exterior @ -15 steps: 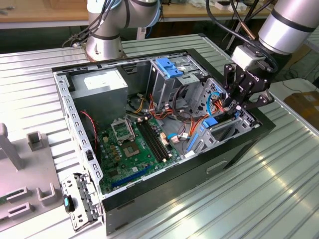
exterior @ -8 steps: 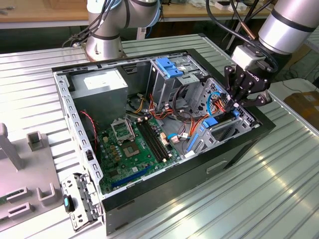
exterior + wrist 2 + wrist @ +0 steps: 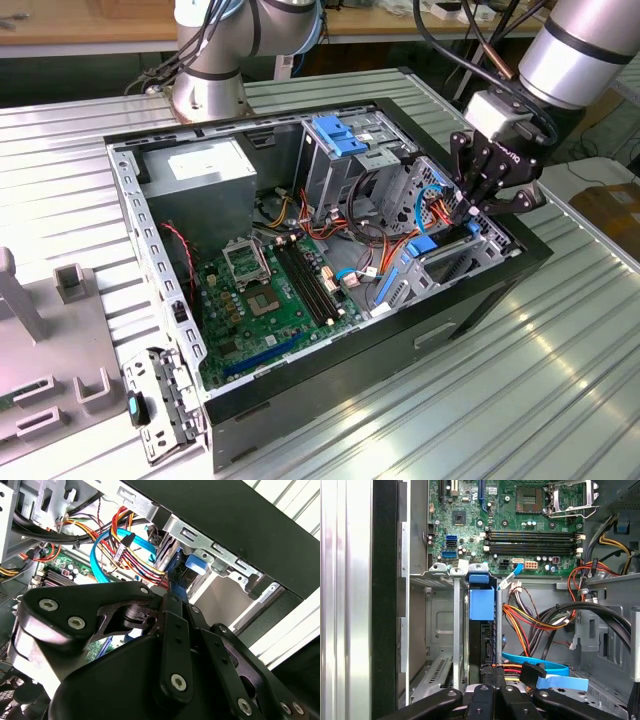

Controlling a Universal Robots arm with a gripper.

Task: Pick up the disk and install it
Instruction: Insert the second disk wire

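Ribbed metal tabletop (image 3: pixel 560 380) carries an open computer case (image 3: pixel 330 390). From the exterior view's left: power supply box (image 3: pixel 205 170), motherboard (image 3: pixel 265 300), then the drive cage (image 3: pixel 455 245) with the gripper (image 3: pixel 478 205) over it. Installation appears under way; seating the drive would call for a straight push along the bay. The first wrist view shows the disk (image 3: pixel 481 625) standing edgewise in its slot, just ahead of the gripper. Whether the claw grips it, I cannot tell.
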